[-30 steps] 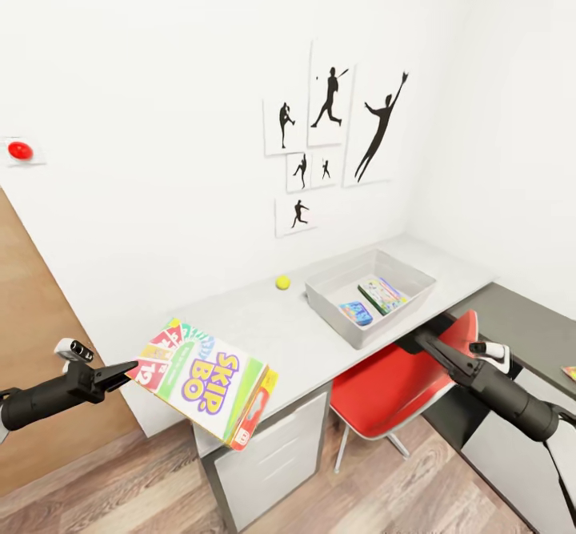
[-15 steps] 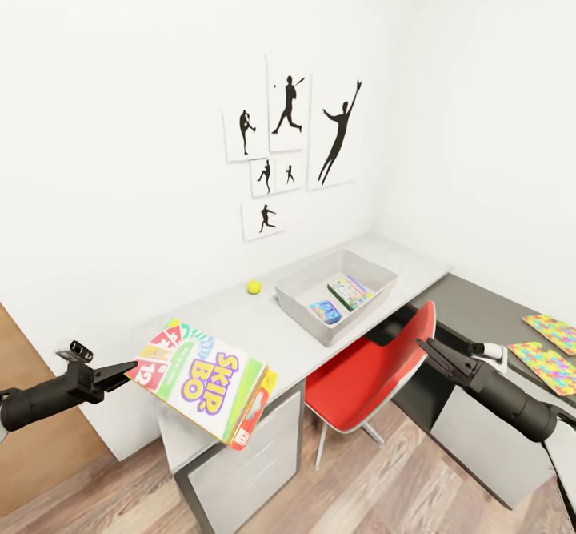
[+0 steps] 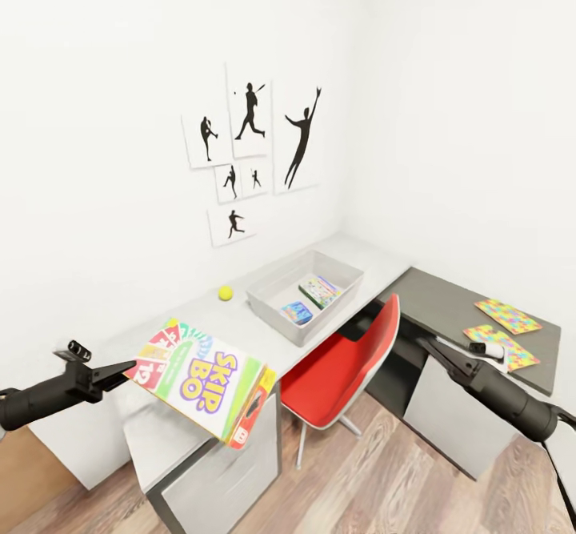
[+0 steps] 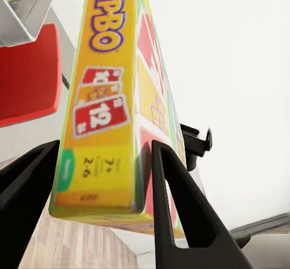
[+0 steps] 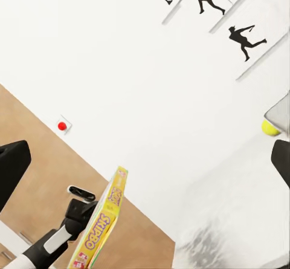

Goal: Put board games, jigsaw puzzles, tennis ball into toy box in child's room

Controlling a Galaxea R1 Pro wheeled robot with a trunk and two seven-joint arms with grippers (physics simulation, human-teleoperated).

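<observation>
My left gripper [image 3: 122, 371] is shut on a corner of the yellow-green-red Skip-Bo board game [image 3: 202, 386], held tilted in the air over the near end of the table [image 3: 240, 327]. The wrist view shows the board game [image 4: 109, 100] edge-on between both fingers [image 4: 175, 202]. Farther along the table, the grey toy box [image 3: 264, 310] holds a small blue board game [image 3: 296, 312] and a green one [image 3: 320, 290]. The tennis ball [image 3: 226, 293] lies just left of the box. Two jigsaw puzzles [image 3: 508, 315] lie on the dark corner section. My right gripper [image 3: 428, 346] is open and holds nothing.
A red chair [image 3: 344, 366] is pushed under the table in front of the toy box. White drawer fronts [image 3: 216, 478] stand below the near end. Baseball silhouette pictures [image 3: 252, 142] hang on the wall. Wooden floor lies ahead between the arms.
The whole view has swung right: table and toy box slid left in the picture, and the dark corner section with both puzzles came fully into view. The arms keep their poses.
</observation>
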